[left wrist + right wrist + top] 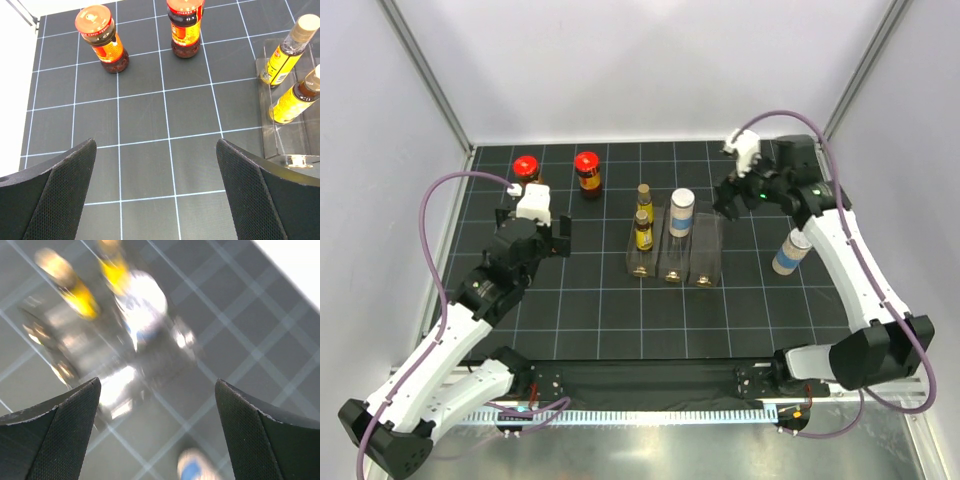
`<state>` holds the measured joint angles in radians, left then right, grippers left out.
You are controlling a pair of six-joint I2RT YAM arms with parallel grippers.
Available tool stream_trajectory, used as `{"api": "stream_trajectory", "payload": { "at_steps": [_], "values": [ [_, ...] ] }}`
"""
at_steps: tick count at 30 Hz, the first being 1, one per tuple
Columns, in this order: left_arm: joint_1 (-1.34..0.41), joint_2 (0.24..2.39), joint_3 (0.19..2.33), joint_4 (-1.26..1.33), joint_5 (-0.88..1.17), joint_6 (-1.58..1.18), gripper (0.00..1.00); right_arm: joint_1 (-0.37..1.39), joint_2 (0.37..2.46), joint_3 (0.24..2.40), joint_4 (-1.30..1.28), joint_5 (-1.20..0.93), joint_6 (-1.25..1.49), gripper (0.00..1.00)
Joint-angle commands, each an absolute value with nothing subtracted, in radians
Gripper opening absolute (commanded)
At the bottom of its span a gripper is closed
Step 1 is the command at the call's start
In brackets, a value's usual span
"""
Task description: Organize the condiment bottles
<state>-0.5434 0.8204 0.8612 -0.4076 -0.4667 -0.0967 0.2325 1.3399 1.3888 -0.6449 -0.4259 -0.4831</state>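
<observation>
- Black gridded mat (600,310) inside a white-walled enclosure (620,60), my two arm bases at the near edge.
- My left gripper (156,145): jaws as wide apart as they go, nothing between them, only bare mat. It hangs over the left part of the mat and faces the back.
- My right gripper (157,385): jaws wide apart, holding nothing. It sits over the mat just behind and to the right of the clear plastic three-slot rack (702,262). The right wrist view is badly blurred.
- Two amber jars with red caps stand upright on the mat at back left, outside the rack and apart from each other: left amber jar (526,168), right amber jar (587,172).
- Two slim yellow-labelled bottles with brown caps stand upright in the rack's left slot, one behind the other: rear yellow bottle (643,200), front yellow bottle (643,232).
- One white blue-labelled bottle with a beige cap (681,212) stands in the rack's middle slot, toward the back.
- The second white blue-labelled bottle (790,250) is on the mat to the right of the rack, apart from it and close beside my right forearm. I can't tell whether they touch.
- The rack is near the middle of the mat, slots running front to back.
</observation>
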Motion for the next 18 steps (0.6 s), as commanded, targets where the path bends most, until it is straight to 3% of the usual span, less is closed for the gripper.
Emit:
{"api": "stream_trajectory", "payload": {
  "at_steps": [1, 9, 18],
  "values": [
    [-0.541, 0.802, 0.857, -0.354, -0.451, -0.1, 1.0, 0.083, 1.278, 1.294, -0.721, -0.477, -0.494, 0.95],
    [-0.541, 0.804, 0.859, -0.354, -0.437, -0.103, 1.0, -0.199, 1.12, 1.137, -0.799, -0.413, -0.564, 0.95],
    [-0.541, 0.799, 0.858, -0.354, -0.43, -0.106, 1.0, -0.374, 1.157, 1.022, -0.724, -0.382, -0.62, 0.95]
  ]
}}
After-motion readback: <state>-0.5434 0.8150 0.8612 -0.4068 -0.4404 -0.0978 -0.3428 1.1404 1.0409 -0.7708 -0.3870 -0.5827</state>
